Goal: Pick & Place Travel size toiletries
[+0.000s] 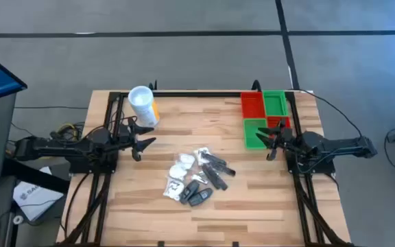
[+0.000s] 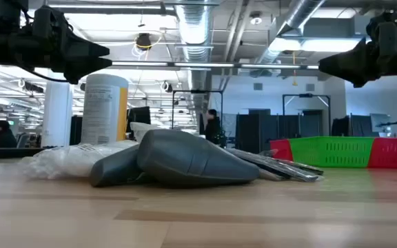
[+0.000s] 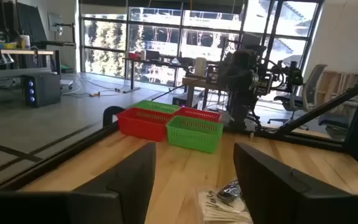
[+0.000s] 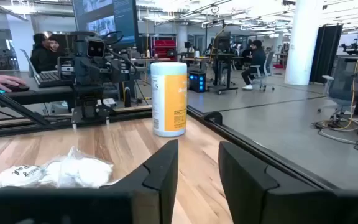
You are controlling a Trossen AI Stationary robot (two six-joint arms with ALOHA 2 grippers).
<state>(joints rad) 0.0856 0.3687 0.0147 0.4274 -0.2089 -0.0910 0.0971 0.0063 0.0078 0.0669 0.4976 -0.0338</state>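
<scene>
Start of task: my left gripper (image 1: 141, 145) and right gripper (image 1: 271, 142) hover spread (empty); next, reach the toiletries (image 1: 197, 180).

The left arm reaches in level from the table's left edge, and its left gripper (image 1: 142, 145) hangs above the boards with both fingers spread apart, nothing between them. Across from it, the right arm stretches in from the right edge in the same low, flat pose. Its right gripper (image 1: 271, 142) also hangs parted and empty.
</scene>
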